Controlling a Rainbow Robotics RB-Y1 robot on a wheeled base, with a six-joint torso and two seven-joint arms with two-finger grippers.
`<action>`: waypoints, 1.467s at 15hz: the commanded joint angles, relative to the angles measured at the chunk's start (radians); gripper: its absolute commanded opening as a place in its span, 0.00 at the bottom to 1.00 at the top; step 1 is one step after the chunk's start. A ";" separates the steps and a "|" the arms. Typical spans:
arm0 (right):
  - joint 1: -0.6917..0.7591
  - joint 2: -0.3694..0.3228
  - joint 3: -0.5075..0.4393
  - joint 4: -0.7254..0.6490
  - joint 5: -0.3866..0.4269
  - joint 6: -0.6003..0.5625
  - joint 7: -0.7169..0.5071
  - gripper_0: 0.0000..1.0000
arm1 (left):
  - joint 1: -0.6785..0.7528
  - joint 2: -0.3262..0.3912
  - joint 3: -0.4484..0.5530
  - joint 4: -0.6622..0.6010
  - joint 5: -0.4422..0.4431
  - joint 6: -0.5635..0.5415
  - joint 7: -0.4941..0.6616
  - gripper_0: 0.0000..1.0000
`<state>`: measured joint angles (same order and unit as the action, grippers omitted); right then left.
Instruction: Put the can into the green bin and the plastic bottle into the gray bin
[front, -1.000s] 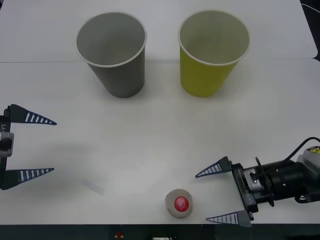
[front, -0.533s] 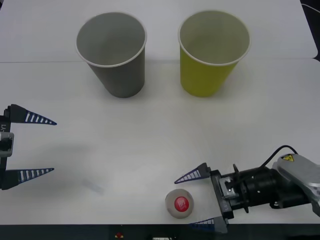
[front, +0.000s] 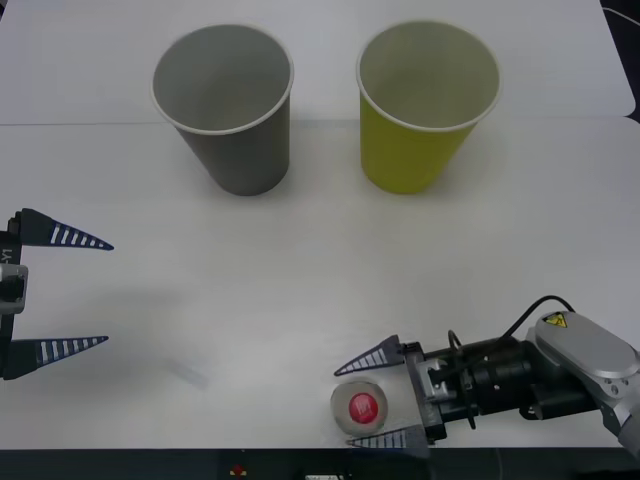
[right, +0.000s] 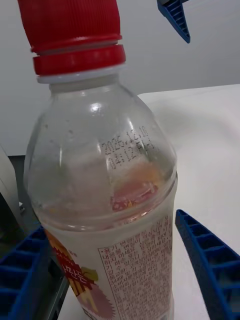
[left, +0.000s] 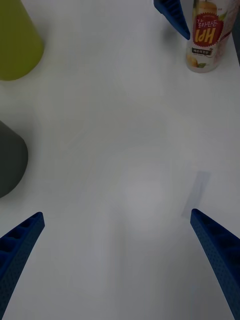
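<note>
While the right end effector (front: 378, 397) straddles it, partly closed, the red-capped plastic bottle (front: 359, 407) stands upright.

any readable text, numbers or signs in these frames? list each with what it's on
"2025.12.19" over a second stamped line too faint to read: on the plastic bottle, clear shoulder, right wrist view.
Large Korean letters on the bottle's label, left wrist view: "갈아만든 배".
Fine print on the label, right wrist view: too small to read.
Yellow triangular warning sign, no words: on the right arm behind the right end effector.
Gray bin, green bin: no text.
</note>
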<state>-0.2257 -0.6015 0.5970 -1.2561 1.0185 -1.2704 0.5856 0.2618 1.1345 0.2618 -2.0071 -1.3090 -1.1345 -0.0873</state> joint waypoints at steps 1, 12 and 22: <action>-0.001 -0.003 0.000 0.000 0.000 0.000 0.002 0.00 | 0.000 0.000 0.000 0.000 0.000 0.000 0.000 1.00; 0.006 -0.072 -0.063 -0.069 -0.052 -0.024 -0.119 0.00 | 0.000 0.000 0.000 0.000 0.000 0.000 0.000 1.00; 0.198 -0.123 -0.493 -0.565 0.292 -0.055 -0.760 0.00 | 0.000 0.000 0.000 0.000 0.000 0.000 0.000 1.00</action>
<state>-0.0382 -0.7253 0.1282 -1.7831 1.2815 -1.3256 -0.1209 0.2618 1.1345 0.2618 -2.0071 -1.3090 -1.1345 -0.0873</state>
